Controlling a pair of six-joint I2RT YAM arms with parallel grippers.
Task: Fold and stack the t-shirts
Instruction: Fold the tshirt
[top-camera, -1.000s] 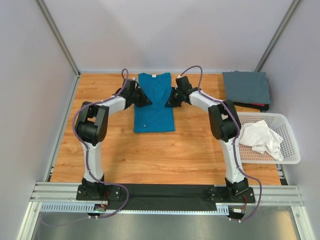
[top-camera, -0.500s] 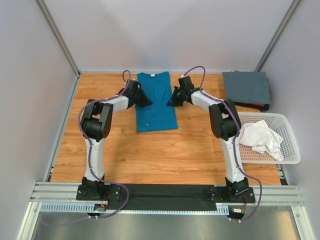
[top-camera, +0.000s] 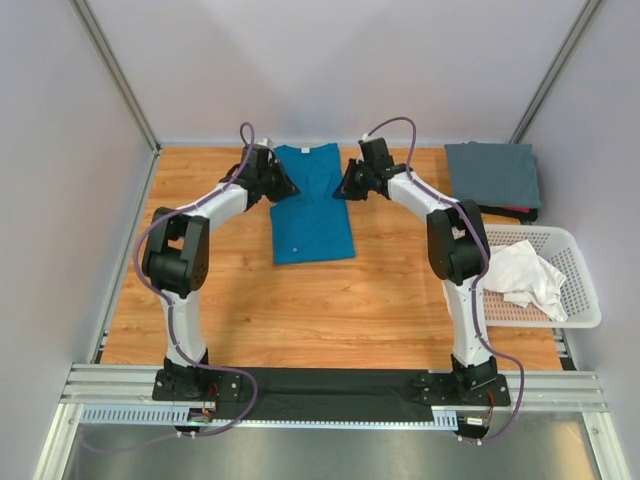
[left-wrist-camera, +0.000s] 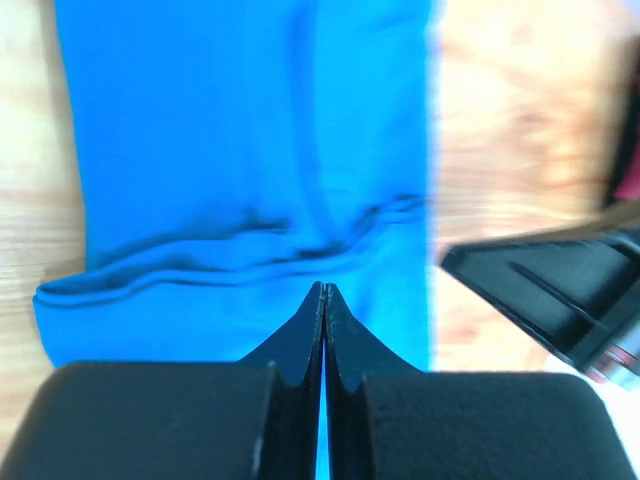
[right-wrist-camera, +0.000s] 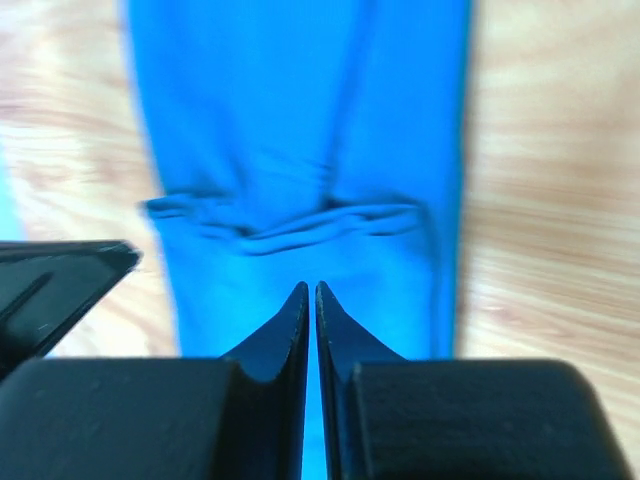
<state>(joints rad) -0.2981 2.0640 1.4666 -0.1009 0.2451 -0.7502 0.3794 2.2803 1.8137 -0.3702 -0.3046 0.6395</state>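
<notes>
Teal t-shirt (top-camera: 312, 205) lies flat on the wood table (top-camera: 230, 290), upper centre of the top view. It is folded into a narrow upright strip, collar toward the top edge.

Left gripper (top-camera: 285, 188) sits at the shirt's left edge, upper part. Right gripper (top-camera: 343, 190) mirrors it at the right edge. Both point inward at the cloth.

Left wrist view: fingers pressed together, tips meeting, clenched with no cloth seen between them. Teal fabric fills the frame behind the tips, with a creased hem line just above them. The other arm's black finger shows at mid right.

Right wrist view: fingers all but closed, only a hairline slit, nothing visibly pinched. Teal strip runs top to bottom in centre frame, with a wrinkled seam just above the tips. The other arm's finger is at lower left.

The left tips are above the cloth, not touching it; cannot tell whether the right tips touch it.

Grey t-shirt (top-camera: 492, 175) is folded at upper right of the table, well apart from the teal one. White t-shirt (top-camera: 520, 275) is crumpled inside the white basket (top-camera: 590, 300) at the right edge, below the grey one.
</notes>
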